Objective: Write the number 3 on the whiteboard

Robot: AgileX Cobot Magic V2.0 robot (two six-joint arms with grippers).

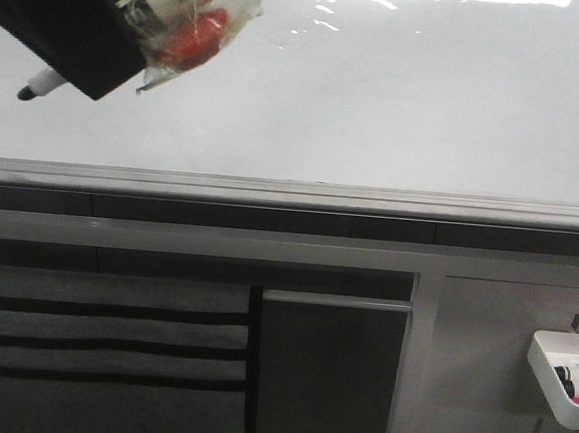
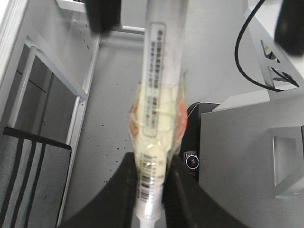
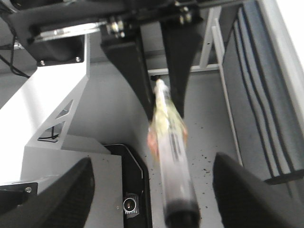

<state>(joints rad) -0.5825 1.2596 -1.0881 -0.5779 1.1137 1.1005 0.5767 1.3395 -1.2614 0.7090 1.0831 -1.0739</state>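
Note:
The whiteboard (image 1: pixel 379 103) fills the upper front view, glossy and bare; no number 3 shows on it. My left gripper (image 1: pixel 82 50) is at the top left in front of the board, shut on a marker (image 1: pixel 190 18) wrapped in clear tape with a red patch. The marker's dark tip (image 1: pixel 23 92) points down-left, well away from the board. The left wrist view shows the fingers (image 2: pixel 124 183) clamped on the marker's barrel (image 2: pixel 159 95). My right gripper (image 3: pixel 154 161) is open, its fingers standing wide on either side of the marker's far end (image 3: pixel 183 213); it is out of the front view.
A grey metal ledge (image 1: pixel 291 192) runs along the board's lower edge. Below it at right, a grey pegboard panel (image 1: pixel 478 372) carries a white tray (image 1: pixel 556 393) with markers. Dark slatted panels (image 1: pixel 99 342) are at lower left. A black cable (image 2: pixel 244 61) hangs near the robot base.

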